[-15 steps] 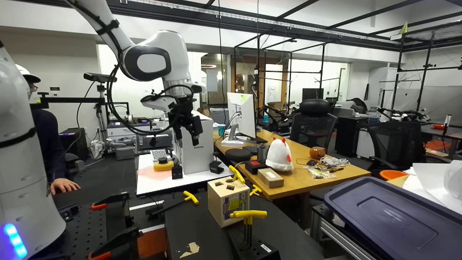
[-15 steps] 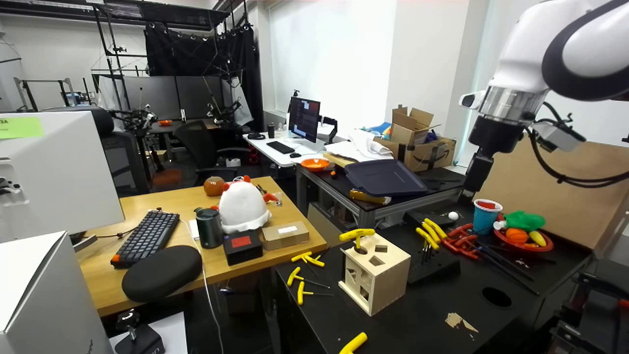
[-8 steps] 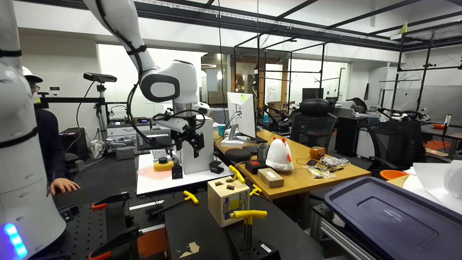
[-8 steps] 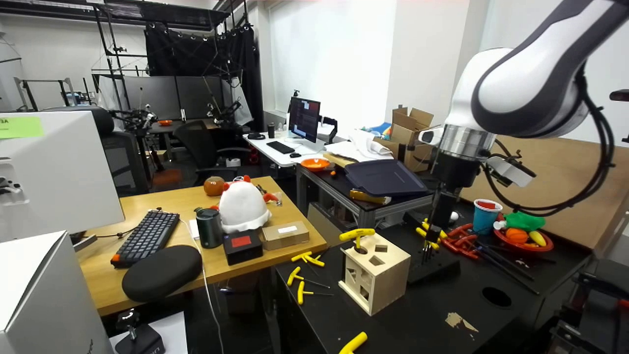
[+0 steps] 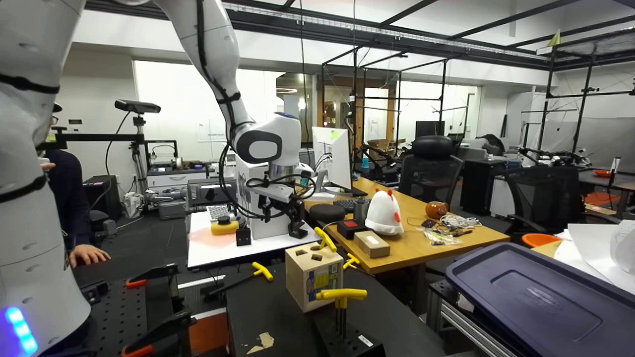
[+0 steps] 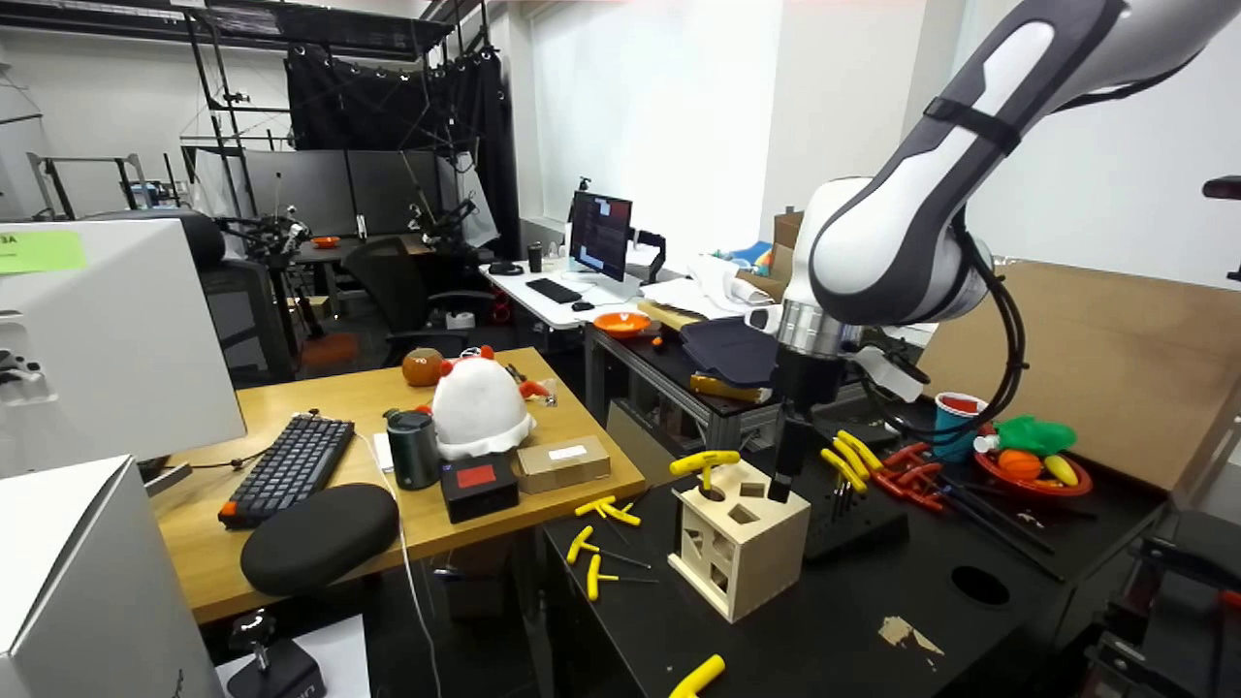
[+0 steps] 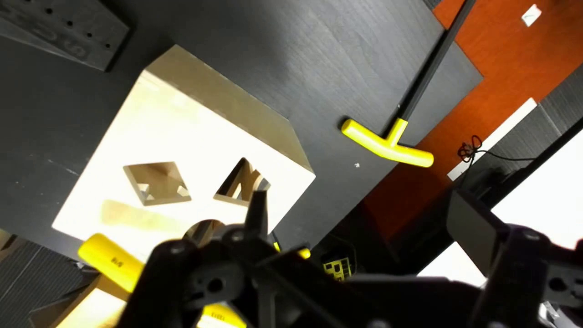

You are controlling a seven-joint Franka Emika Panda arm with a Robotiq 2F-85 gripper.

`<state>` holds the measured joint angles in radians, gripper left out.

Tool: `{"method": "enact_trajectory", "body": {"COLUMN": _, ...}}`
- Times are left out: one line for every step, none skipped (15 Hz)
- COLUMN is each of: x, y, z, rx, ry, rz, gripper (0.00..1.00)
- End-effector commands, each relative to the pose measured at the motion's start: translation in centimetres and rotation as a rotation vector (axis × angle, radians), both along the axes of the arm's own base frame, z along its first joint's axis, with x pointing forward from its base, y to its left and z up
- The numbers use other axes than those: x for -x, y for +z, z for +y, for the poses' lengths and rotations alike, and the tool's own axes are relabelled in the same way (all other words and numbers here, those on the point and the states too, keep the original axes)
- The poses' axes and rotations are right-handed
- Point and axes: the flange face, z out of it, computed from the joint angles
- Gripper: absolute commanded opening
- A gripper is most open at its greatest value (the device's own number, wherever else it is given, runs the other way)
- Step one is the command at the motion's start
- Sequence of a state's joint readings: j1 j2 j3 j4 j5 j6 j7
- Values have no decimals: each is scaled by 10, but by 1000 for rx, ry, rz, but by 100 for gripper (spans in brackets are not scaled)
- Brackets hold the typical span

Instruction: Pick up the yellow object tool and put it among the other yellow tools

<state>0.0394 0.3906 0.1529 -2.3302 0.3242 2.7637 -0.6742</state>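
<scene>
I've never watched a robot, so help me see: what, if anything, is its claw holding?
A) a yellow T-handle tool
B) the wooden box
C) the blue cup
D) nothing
D: in the wrist view, the gripper stands open, fingers wide apart, nothing clasped between them.

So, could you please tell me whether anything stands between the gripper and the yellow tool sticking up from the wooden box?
Nothing visible does: in both exterior views, only open space separates the gripper from the yellow tool, which rises above the top of the wooden box.
</scene>
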Motion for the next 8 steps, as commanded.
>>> {"method": "enact_trajectory", "body": {"x": -30, "y": -7, "z": -2, "rx": 2, "ry": 77, "rz": -15, "gripper": 100}}
{"method": "enact_trajectory", "body": {"x": -35, "y": -9, "z": -1, "rx": 6, "ry": 102, "rz": -21, "gripper": 100}}
{"method": "enact_trajectory", "body": {"x": -39, "y": -10, "z": 0, "rx": 13, "ry": 118, "rz": -32, "gripper": 100}}
{"method": "enact_trajectory", "body": {"x": -43, "y": -7, "z": 5, "rx": 9, "ry": 150, "rz": -49, "gripper": 100}}
{"method": "enact_trajectory", "body": {"x": -46, "y": -5, "z": 9, "rx": 11, "ry": 178, "rz": -61, "gripper": 100}}
{"method": "enact_trajectory", "body": {"x": -49, "y": -4, "z": 14, "rx": 11, "ry": 204, "rz": -70, "gripper": 100}}
{"method": "enact_trajectory", "body": {"x": -52, "y": -2, "z": 18, "rx": 10, "ry": 223, "rz": -77, "gripper": 100}}
{"method": "enact_trajectory", "body": {"x": -54, "y": 2, "z": 24, "rx": -2, "ry": 243, "rz": -91, "gripper": 100}}
